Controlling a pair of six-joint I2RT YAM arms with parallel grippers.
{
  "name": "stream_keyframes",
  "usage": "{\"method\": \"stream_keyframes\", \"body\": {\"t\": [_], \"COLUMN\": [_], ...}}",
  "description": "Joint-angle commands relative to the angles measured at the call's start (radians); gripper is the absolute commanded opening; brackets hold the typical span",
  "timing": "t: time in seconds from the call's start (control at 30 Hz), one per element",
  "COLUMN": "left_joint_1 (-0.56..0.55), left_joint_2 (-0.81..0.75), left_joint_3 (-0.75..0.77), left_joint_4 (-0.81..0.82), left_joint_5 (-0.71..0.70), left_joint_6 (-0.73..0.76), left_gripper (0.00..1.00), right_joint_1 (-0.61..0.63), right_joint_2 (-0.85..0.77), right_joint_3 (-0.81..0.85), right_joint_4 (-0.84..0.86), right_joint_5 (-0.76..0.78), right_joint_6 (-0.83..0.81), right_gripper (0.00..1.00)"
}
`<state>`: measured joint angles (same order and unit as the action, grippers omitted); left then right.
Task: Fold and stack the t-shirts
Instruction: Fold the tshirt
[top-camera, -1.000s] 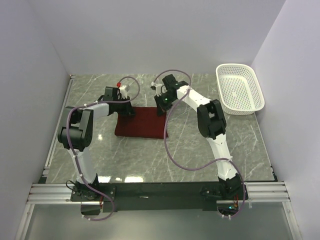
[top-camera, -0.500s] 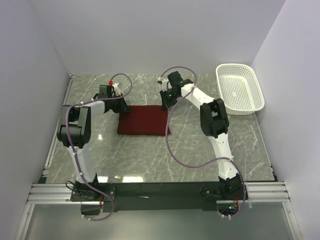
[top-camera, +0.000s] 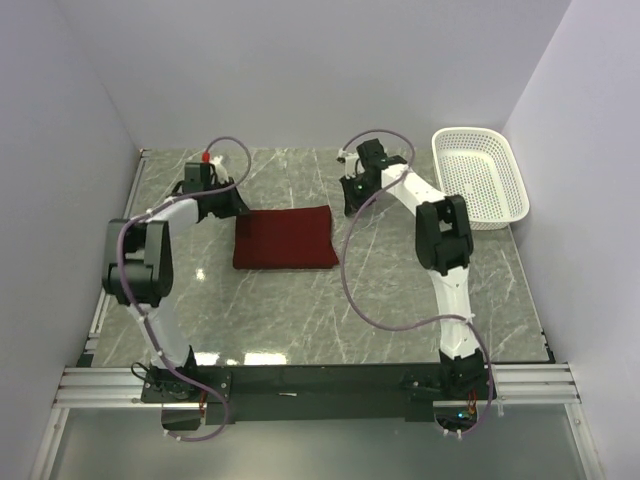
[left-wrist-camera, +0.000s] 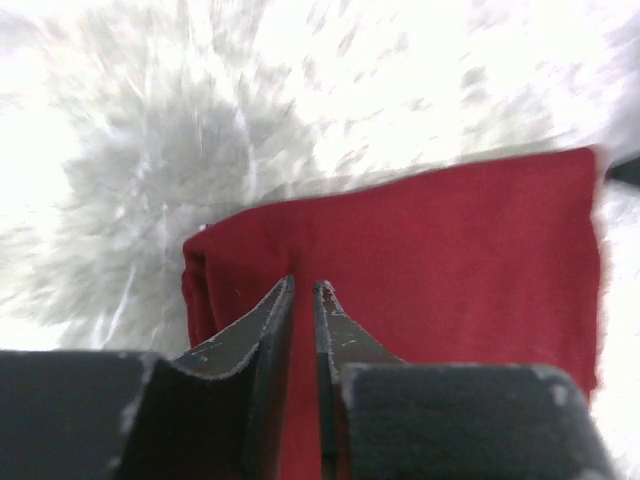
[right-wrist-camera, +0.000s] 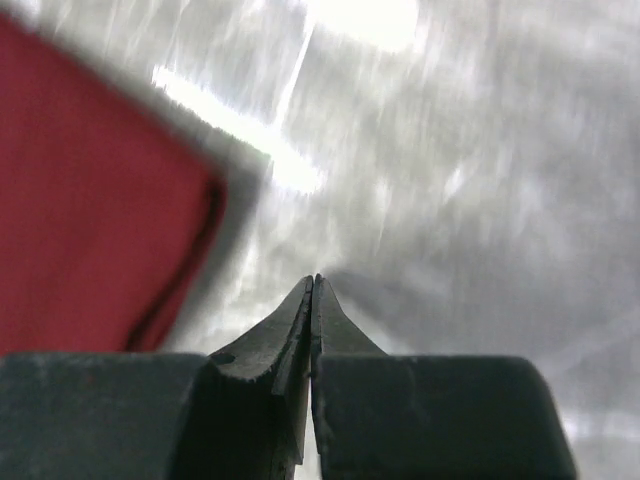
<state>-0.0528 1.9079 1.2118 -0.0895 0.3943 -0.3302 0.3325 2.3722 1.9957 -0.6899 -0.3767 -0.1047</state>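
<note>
Both arms are pulling outward from the plain dark red cotton t-shirt (top-camera: 285, 238), which a second ago was already lying folded flat between their claws.

You are looking at the shirt lying as a folded rectangle on the grey marbled table (top-camera: 300, 310), left of centre and well apart from the white mesh plastic basket (top-camera: 436, 150). Your left gripper (top-camera: 234, 209) is reaching low just beside the shirt's left edge, its fingers (left-wrist-camera: 280, 310) a thin slit apart and pinching nothing. Your right gripper (top-camera: 350, 203) is stretching far forward, pointing down near the shirt's far right corner, jaws pressed together and empty.
</note>
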Motion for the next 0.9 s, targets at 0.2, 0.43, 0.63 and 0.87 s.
{"method": "stream_keyframes", "body": {"t": [0.2, 0.43, 0.63, 0.87], "left_joint_1": [0.002, -0.004, -0.016, -0.018], "left_joint_2": [-0.478, -0.534, -0.394, -0.213], "left_joint_3": [-0.136, -0.501, -0.511, -0.471], "left_joint_4": [-0.03, 0.287, 0.415, 0.401], "left_joint_5": [0.055, 0.322, 0.468, 0.499], "left_joint_6": [-0.054, -0.279, -0.337, -0.333], "left_gripper": [0.36, 0.31, 0.28, 0.25], "right_joint_1": [0.066, 0.213, 0.223, 0.22], "right_joint_2": [-0.367, -0.208, -0.027, 0.042], "right_joint_3": [-0.271, -0.18, 0.011, -0.015], "right_joint_4": [-0.026, -0.123, -0.223, -0.224], "right_joint_5": [-0.452, -0.613, -0.703, -0.679], "right_joint_6": [-0.17, -0.139, -0.128, -0.104], "right_gripper": [0.09, 0.09, 0.08, 0.08]}}
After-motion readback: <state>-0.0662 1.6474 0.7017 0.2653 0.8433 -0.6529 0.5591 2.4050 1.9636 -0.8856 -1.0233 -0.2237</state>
